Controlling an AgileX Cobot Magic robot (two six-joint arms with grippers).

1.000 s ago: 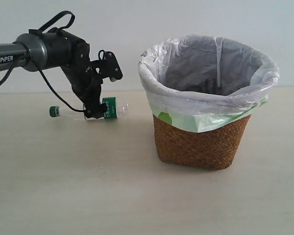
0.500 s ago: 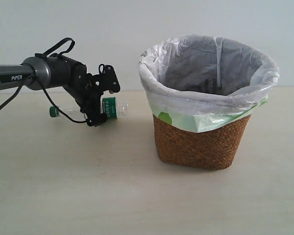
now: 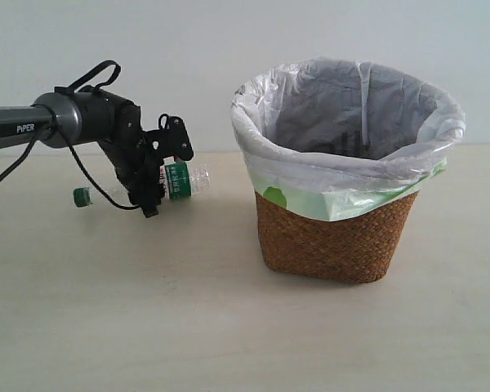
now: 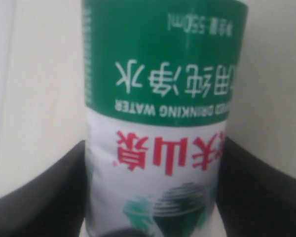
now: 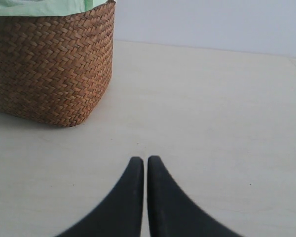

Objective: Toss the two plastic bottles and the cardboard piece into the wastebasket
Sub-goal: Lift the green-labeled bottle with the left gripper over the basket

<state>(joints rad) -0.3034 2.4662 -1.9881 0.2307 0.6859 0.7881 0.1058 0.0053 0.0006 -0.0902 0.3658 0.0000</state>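
My left gripper is shut on the bottle with the green-white label, left of the wastebasket. The bottle is tilted, its green cap pointing left and down, its clear base toward the basket. In the left wrist view the label fills the frame between the two dark fingers. My right gripper is shut and holds nothing, well above the table and clear of the basket. The red-label bottle and the cardboard piece are out of view.
The basket's white and light-green bag folds over its rim, and the opening stands higher than the held bottle. The light table runs back to a pale wall. The left arm reaches in from the left edge.
The left gripper has come down and closed on the bottle. The bottle has tilted, its cap end dropping and its base end rising.
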